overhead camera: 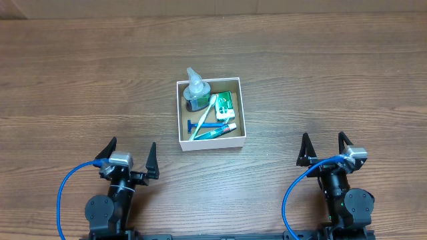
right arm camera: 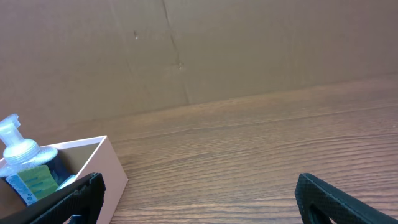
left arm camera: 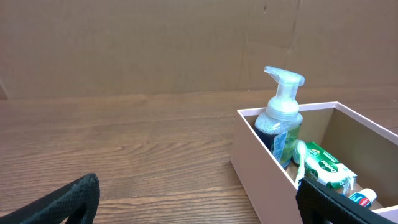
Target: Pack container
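Observation:
The container (overhead camera: 238, 113), a shallow square box with white walls and a brown inside, sits mid-table. In it stand a clear pump bottle (overhead camera: 196, 93), a green-and-white packet (overhead camera: 224, 105), a toothbrush (overhead camera: 207, 116), a blue razor (overhead camera: 200, 125) and a small tube (overhead camera: 217, 131). My left gripper (overhead camera: 129, 157) is open and empty near the front left. My right gripper (overhead camera: 325, 148) is open and empty near the front right. The left wrist view shows the container (left arm camera: 264, 168), the bottle (left arm camera: 282, 115) and the packet (left arm camera: 326, 165). The right wrist view shows the container's corner (right arm camera: 109, 168) and the bottle (right arm camera: 22, 158).
A brown cardboard wall (left arm camera: 155, 43) stands behind the wooden table (overhead camera: 80, 87). Blue cables (overhead camera: 63, 193) loop beside each arm base at the front edge.

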Available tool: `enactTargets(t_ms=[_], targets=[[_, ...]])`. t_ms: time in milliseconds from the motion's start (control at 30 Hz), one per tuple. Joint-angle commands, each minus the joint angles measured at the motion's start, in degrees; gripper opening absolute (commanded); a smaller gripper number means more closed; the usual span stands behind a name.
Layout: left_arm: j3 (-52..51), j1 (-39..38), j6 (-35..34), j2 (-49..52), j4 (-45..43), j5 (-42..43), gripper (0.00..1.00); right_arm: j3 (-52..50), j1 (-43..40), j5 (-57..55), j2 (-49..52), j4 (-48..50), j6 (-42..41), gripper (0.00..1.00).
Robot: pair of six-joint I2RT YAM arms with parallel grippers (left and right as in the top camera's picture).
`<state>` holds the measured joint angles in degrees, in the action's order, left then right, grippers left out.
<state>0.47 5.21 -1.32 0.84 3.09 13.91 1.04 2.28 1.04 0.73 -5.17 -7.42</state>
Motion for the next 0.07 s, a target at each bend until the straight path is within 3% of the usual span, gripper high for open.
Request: enactTargets(t_ms=[0, 33], targets=[[-0.2, -0.37, 0.5, -0.59, 0.02, -0.35, 1.0, -0.59, 0.22, -0.55, -0.57, 0.35, 0.39, 1.0], [-0.2, -0.37, 0.5, -0.59, 0.02, -0.35, 1.0, -0.59, 0.22, -0.55, -0.57, 0.35, 0.39, 1.0]])
